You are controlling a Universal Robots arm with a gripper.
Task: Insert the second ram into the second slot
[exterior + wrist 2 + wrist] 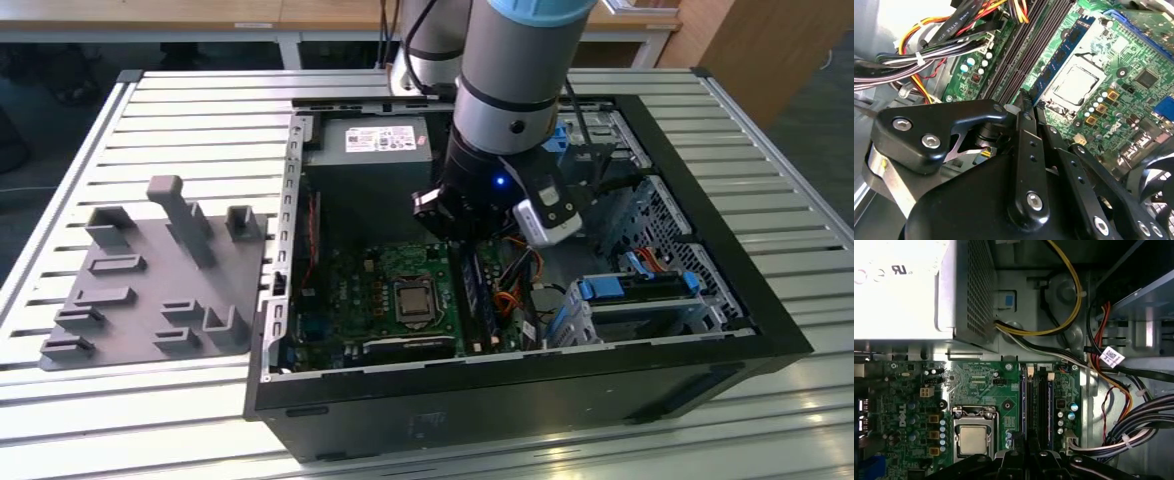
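A slatted counter (174,110) carries an open computer case (534,400) lying on its side. In the exterior view a grey rack (147,290) sits on the counter at the case's 9 o'clock. The arm (514,90) reaches down into the case from 12 o'clock. Inside, the power supply (380,140) fills the 12 o'clock end and the green motherboard (350,285) lies toward 6, with the processor socket (411,297) near its middle. The memory stick (1064,52) stands on edge in the row of slots (1009,65), on the side next to the socket, at the socket's 3 o'clock in the exterior view. Its lower edge appears to be down in a slot. Its long axis runs roughly 12 to 6 there, parallel to the slots. In the second wrist view it leads straight away from the pincer (1021,102), which is directly over the stick's line rather than beside it. The pincer looks clenched, with its tips together at the stick's near end. They do not nip the board's top edge, but I cannot tell whether they bear on it.
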